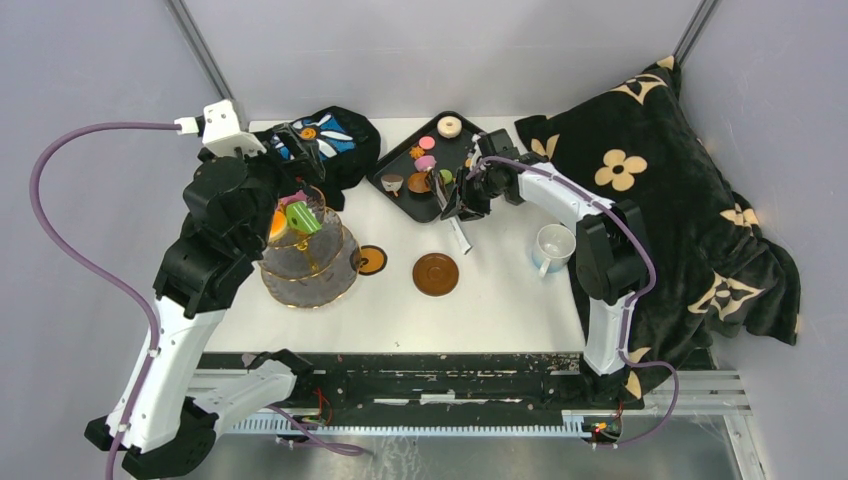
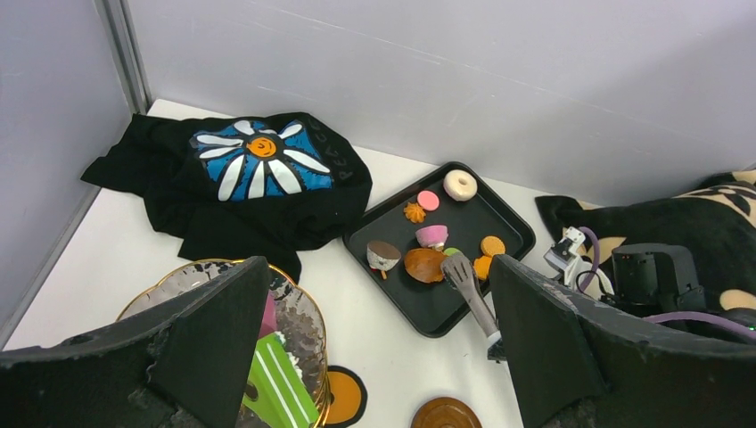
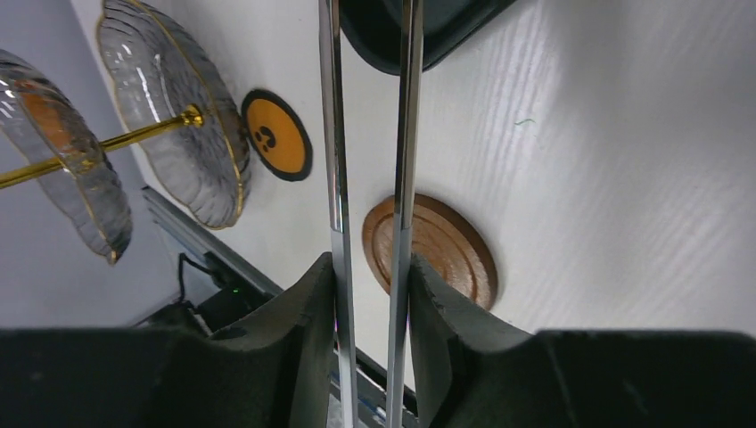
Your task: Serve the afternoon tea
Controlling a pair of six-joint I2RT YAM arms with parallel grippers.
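pastries [image 1: 428, 160] mostly sit on the black tray [image 2: 428, 312] at the back, and only a green slice [image 1: 303, 218] and a couple more are up on the glass stand [image 1: 300, 295]. right gripper [image 3: 370, 294] pinches the tongs [image 3: 332, 134] over the tray. left gripper [image 2: 376, 267] hangs spread wide above the stand. white mug [image 1: 553, 246] sits apart from the brown saucer [image 1: 436, 273]. early days, i'd say.

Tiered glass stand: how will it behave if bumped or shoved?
Probably rigid but fragile: the tiered stand looks like thin clear glass with gold rims. Likely top-heavy, since the plates stack on one slim gold rod; a high push could tip it. The green cake slice on top may slide on the smooth glass.
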